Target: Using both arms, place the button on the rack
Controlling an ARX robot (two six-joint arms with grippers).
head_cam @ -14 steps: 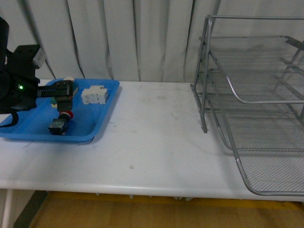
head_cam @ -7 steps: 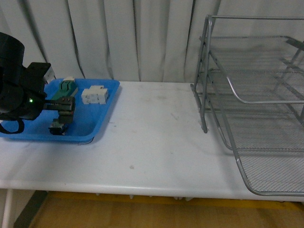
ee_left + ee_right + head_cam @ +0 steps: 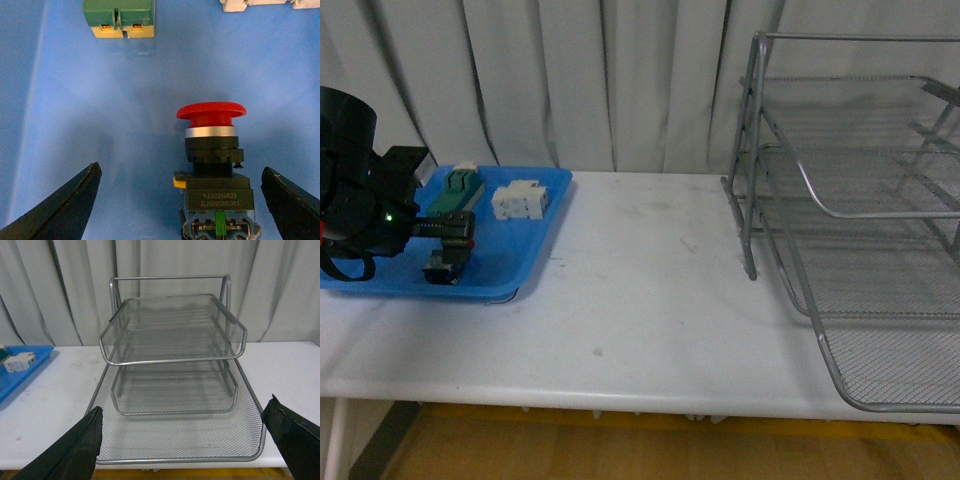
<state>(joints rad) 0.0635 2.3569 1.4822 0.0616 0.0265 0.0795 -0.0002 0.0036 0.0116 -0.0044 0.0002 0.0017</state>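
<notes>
The button [image 3: 211, 150] lies on its side on the blue tray, red cap pointing away from the wrist and black body toward it. My left gripper [image 3: 180, 170] is open, with its black fingers [image 3: 65, 210] on either side of the body and not touching it. In the front view the left gripper [image 3: 450, 235] hangs over the button [image 3: 440, 268], which it partly hides. The silver wire rack [image 3: 860, 230] stands at the right of the table. My right gripper [image 3: 182, 412] is open and empty, facing the rack [image 3: 175, 355] from its front; it is out of the front view.
The blue tray [image 3: 520, 265] sits at the table's left and also holds a green terminal block [image 3: 455, 190] and a white block [image 3: 518, 200]. A white table [image 3: 640, 300] stretches between tray and rack. Grey curtains hang behind.
My left arm has shifted slightly right and toward the tray's front, bringing its open gripper down over the button. The button, the blocks and the rack have not moved.
</notes>
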